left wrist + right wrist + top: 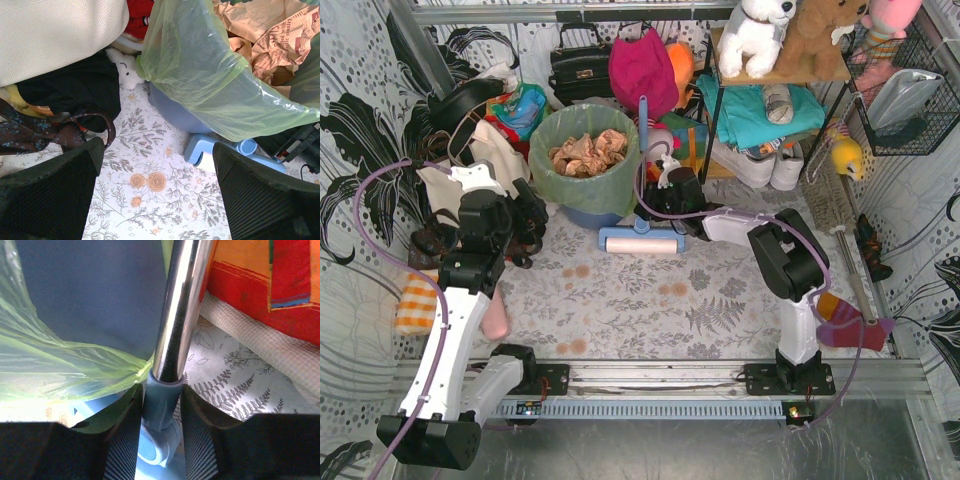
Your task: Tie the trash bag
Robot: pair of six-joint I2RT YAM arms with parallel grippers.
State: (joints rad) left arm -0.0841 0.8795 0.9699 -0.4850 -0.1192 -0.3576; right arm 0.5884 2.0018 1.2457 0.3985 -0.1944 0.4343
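Note:
The trash bag is lime-green, lines the round blue bin at the back centre, and holds crumpled brown paper. My left gripper is open and empty, well above the floral cloth just left of the bin; its wrist view shows the trash bag and bin ahead of the left gripper. My right gripper is at the bin's right side. The right gripper is shut around the blue collar of a floor roller's metal handle, with a bunched fold of the trash bag touching its left finger.
The blue roller head lies in front of the bin. A cream tote and dark bags crowd the left. A shelf with soft toys, shoes and a brush stand at the right.

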